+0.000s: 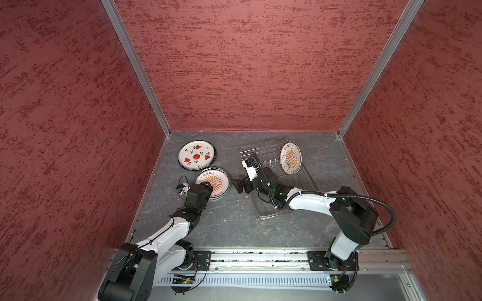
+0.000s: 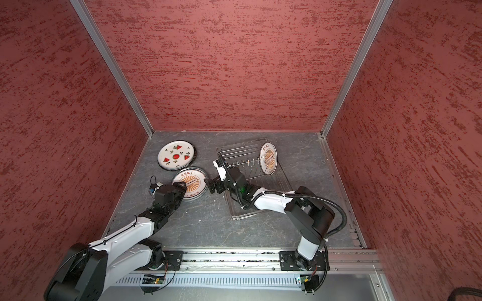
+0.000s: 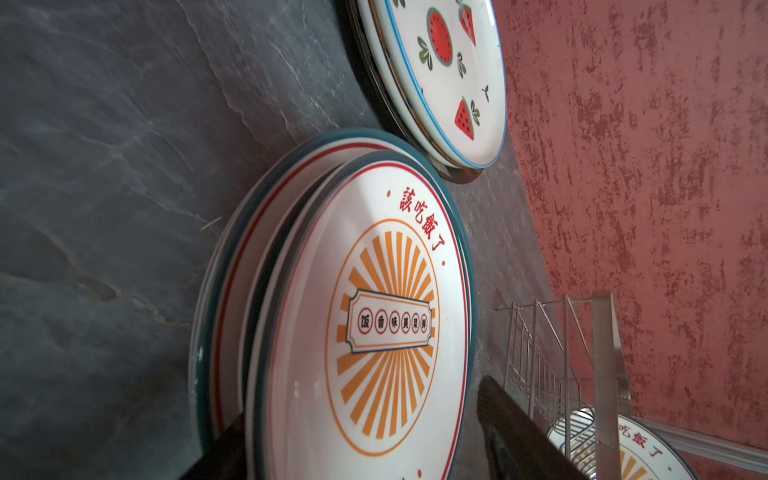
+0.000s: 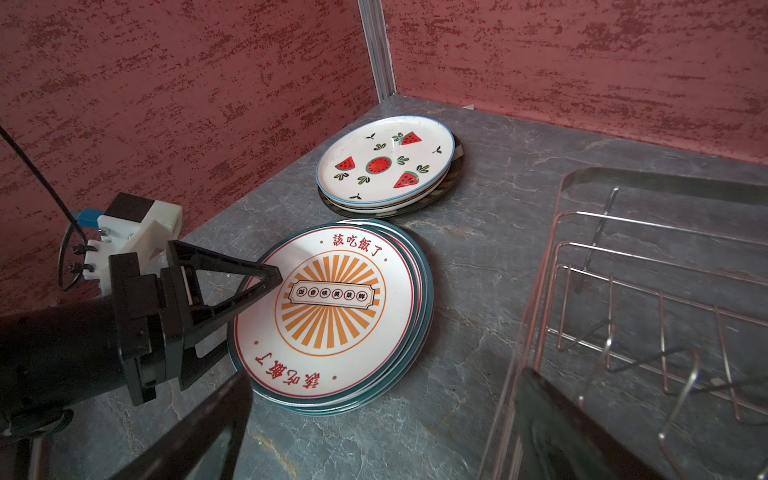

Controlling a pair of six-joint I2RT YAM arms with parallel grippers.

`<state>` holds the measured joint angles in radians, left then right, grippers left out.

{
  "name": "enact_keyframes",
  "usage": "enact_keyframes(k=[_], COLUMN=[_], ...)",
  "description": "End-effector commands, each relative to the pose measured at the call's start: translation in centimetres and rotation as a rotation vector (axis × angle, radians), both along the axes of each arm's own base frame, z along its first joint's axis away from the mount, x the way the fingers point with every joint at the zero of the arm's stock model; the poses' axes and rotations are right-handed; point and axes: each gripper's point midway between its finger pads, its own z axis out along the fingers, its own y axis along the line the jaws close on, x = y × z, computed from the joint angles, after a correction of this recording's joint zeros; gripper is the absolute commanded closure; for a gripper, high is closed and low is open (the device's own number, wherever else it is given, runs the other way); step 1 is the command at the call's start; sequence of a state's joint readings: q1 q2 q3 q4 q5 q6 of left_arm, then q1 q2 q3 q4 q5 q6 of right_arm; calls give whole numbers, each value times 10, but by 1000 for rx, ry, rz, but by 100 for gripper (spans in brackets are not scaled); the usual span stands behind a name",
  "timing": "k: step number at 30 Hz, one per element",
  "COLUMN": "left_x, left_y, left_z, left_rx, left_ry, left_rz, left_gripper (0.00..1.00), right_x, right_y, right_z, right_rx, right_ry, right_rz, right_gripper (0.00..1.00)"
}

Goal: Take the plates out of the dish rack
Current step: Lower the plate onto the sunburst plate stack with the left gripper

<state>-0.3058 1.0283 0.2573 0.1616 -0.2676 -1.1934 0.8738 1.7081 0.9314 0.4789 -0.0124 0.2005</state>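
Two plate stacks, one racked plate, one dish rack.

Left arm: stretched forward from its base, wrist held low.
Left claw: jaws apart, one finger above the other.
Right arm: elbow bent, forearm angled toward the middle.
Right claw: jaws wide apart, empty, close to the other claw.

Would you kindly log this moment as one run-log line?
left gripper: jaws open at sunburst plate stack | right gripper: open, empty | rack: one plate standing
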Motion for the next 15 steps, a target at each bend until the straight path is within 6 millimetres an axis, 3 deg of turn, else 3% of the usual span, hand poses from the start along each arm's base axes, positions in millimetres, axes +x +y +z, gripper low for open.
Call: enact_keyframes(k=[1, 8, 15], left_x=[-2, -10, -11], left_y=[17, 23, 27], left_z=[3, 19, 15], left_rx=[96, 238, 251], left_ry=[20, 21, 32], left_rz=[78, 160, 182], left_gripper=[26, 26, 26], right_x=[0, 0, -1], right_y=[-5, -9, -10], right_z=[19, 17, 16], right_rx=[22, 15, 15], right_ry=[-61, -71, -68], right_rz=[-20, -33, -36], right_gripper=[1, 1, 1])
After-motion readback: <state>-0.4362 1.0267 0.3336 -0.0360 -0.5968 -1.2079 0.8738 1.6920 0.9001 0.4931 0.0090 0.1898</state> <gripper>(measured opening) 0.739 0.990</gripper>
